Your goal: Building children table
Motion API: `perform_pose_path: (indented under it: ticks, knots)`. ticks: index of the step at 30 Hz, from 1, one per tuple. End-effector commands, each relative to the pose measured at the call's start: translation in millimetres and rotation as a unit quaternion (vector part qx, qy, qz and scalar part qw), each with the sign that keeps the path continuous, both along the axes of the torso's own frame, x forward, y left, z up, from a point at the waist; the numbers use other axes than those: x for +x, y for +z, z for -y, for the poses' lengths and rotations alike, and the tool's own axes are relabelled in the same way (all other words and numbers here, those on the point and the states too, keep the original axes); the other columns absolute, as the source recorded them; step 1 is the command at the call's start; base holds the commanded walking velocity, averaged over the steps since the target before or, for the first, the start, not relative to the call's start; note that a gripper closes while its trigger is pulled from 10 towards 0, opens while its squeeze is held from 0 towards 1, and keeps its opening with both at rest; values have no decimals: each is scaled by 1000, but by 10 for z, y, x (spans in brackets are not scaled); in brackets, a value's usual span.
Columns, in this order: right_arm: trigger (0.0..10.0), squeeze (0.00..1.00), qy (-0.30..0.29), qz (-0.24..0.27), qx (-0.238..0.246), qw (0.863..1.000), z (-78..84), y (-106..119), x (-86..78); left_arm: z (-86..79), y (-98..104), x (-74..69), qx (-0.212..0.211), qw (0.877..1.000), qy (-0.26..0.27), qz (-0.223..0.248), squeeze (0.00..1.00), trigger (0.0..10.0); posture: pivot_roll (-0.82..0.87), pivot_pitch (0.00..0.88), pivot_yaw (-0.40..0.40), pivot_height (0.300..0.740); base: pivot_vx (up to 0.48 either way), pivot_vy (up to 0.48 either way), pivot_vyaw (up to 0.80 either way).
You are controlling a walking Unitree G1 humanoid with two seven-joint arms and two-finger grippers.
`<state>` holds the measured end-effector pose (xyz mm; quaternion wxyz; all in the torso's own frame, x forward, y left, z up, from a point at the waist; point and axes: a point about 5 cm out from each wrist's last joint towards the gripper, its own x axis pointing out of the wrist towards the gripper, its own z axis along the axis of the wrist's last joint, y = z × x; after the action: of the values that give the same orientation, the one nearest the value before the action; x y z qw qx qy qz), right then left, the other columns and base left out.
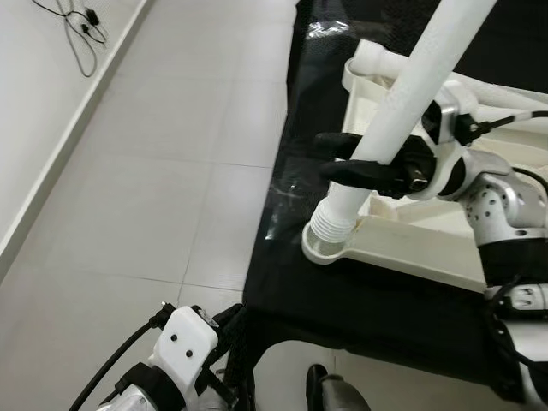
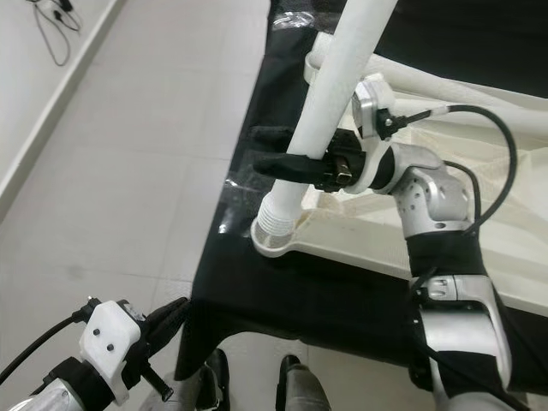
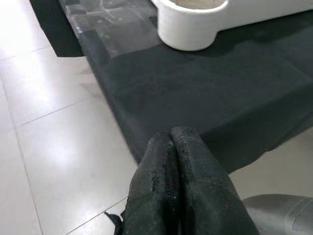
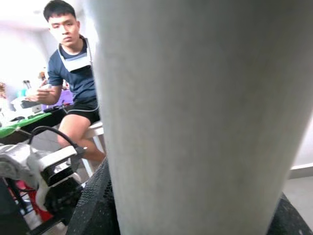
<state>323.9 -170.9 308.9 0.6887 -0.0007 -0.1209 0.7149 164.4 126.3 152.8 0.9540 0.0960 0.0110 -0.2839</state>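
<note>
White table leg, a long round tube, clamped between the black fingers of the right gripper a little above its ribbed lower end. Leg tilted, upper end leaning toward the robot's right and out past the top edge of the eye views. Ribbed end seated at, or just above, the round corner socket of the upturned white tabletop; depth of insertion not readable. Tabletop lying underside up on a surface draped in black cloth, socketed corner near the cloth's left edge. Second white leg visible at the far corner of the tabletop. Right jaws thus grasping the leg, silver right arm reaching in from the robot's right with a black cable looping over the wrist.

Left gripper held low near the front left corner of the cloth, jaws clenched together on nothing, fingertips pointing toward the corner socket across bare black cloth. Grey tiled floor to the left, with a black cord along the wall. In the right wrist view, leg close to the lens; behind it a seated person in dark top and shorts.
</note>
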Motion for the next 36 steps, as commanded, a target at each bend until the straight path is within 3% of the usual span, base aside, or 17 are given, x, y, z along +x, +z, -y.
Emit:
perform_pose_path:
  ticks: [1,9,14,21,36]
  knots:
    - [10000,0,19,-1,-16,1000,-32,-36,-44,13,-35,-43,-4,1000,-4,-12,0,10000,37,359,1,740,0,0,0]
    - [10000,0,33,-13,-40,999,-70,-140,-68,15,-29,-45,-5,1000,-7,-11,0,10000,37,363,1,740,0,0,0]
    - [10000,0,34,-5,-36,999,-178,-184,-84,9,-21,-44,-6,1000,-9,-10,0,10000,36,364,3,740,0,0,0]
    - [10000,0,13,11,21,1000,-346,-123,-47,11,-21,-35,-7,1000,-11,-10,0,10000,36,360,8,740,0,0,0]
    - [10000,0,-10,2,-18,1000,-212,-249,-14,30,-40,-56,-9,1000,-16,-12,0,10000,33,351,8,740,0,0,0]
